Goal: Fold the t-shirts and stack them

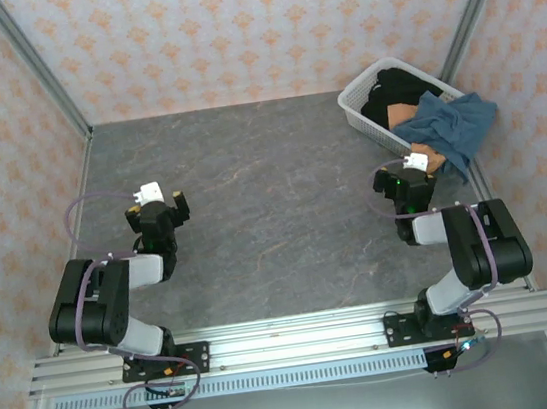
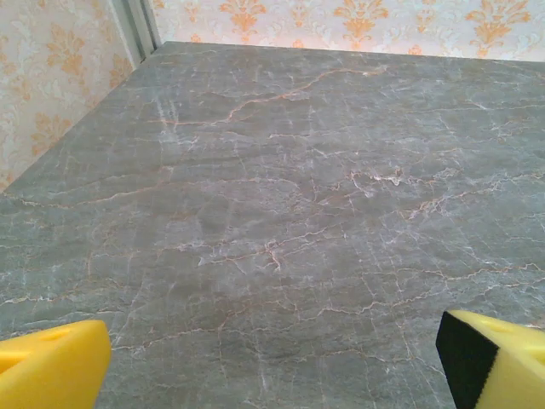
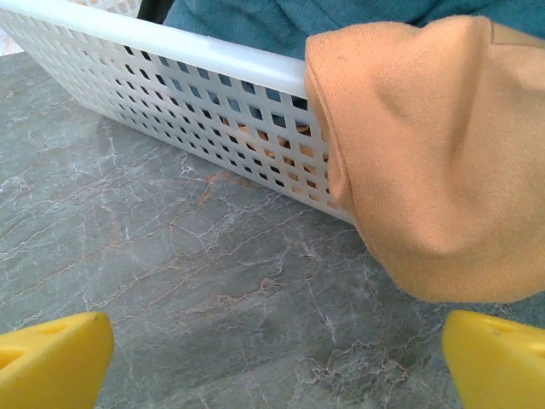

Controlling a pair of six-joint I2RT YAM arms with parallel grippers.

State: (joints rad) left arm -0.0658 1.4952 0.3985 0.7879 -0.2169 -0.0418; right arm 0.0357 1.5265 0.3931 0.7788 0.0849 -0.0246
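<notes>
Right gripper (image 3: 277,358) spread wide, white basket (image 3: 170,77) just ahead holding black tee (image 1: 396,84), blue tee (image 1: 450,126), tan tee (image 3: 426,153) spilling over. Left gripper (image 2: 272,362) gapes too, table (image 2: 281,170) ahead

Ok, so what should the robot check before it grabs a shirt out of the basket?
1. Is the right gripper open and empty: ok, its fingers are wide apart.
2. Is the tan t-shirt right ahead of it: ok, it hangs over the rim of the white basket.
3. Is the slate-blue t-shirt free of the tan one: cannot tell, they overlap.
4. Is the left gripper open and empty: ok.
5. Is there bare table to fold on: ok.
6. Is any shirt folded: not ok; the black t-shirt and the others lie in or over the basket.
</notes>
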